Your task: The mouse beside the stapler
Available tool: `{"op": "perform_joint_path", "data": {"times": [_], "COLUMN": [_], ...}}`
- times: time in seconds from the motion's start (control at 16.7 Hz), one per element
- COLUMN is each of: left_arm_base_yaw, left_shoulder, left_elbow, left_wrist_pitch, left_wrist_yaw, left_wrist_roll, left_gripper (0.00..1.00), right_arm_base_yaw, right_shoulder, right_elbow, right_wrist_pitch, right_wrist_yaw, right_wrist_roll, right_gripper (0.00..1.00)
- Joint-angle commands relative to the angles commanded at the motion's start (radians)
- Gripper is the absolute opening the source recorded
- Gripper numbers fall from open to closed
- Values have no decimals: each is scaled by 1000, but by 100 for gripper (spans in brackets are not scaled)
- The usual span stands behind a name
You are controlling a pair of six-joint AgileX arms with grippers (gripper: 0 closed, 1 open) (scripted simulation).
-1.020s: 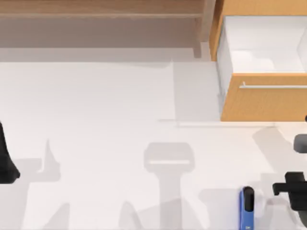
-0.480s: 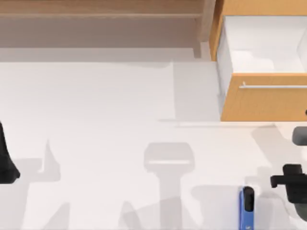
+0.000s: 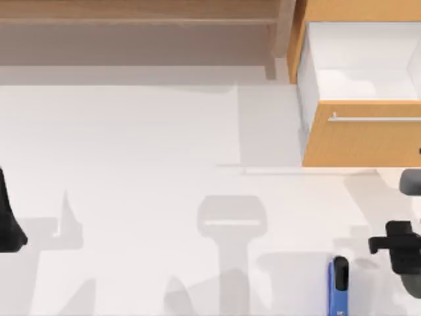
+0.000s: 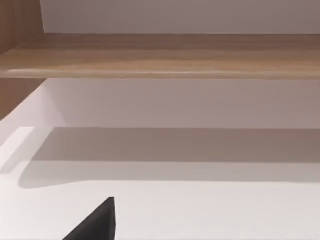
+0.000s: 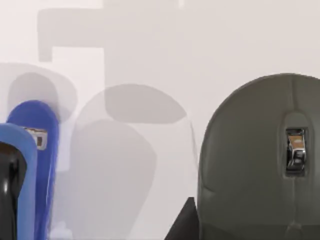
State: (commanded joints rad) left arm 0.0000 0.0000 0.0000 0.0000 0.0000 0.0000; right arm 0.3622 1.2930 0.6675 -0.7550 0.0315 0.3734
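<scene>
moved: right tool (image 3: 381, 245) crept up and left since a second ago
right tool state: can't tell
mouse (image 5: 260, 160): near stapler (image 3: 339, 286), bare surface (image 3: 164, 164) between
left tool (image 3: 8, 217): parked at left edge

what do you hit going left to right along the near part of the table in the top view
left arm parked at the table's left edge → stapler → right gripper near the right edge; the mouse's place in that order is unclear from above.
</scene>
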Motion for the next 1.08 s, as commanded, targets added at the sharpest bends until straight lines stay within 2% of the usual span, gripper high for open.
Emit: {"op": "perform_joint_path", "data": {"times": [0.66,1.08], "left_arm_base_yaw": [0,0], "left_shoulder": [0,0], "left_elbow": [0,0], "left_wrist_pitch": [0,0], "left_wrist_yaw": [0,0], "left_wrist_roll": [0,0], "left_gripper": [100,100], "right_arm_base_yaw": [0,0], "right_shoulder": [45,45], "right_elbow": [-54,-54], "right_wrist_pitch": [6,6], "right_wrist_yaw": [1,1], "right_wrist_roll": [-2,-2], "right_gripper": [0,53]}}
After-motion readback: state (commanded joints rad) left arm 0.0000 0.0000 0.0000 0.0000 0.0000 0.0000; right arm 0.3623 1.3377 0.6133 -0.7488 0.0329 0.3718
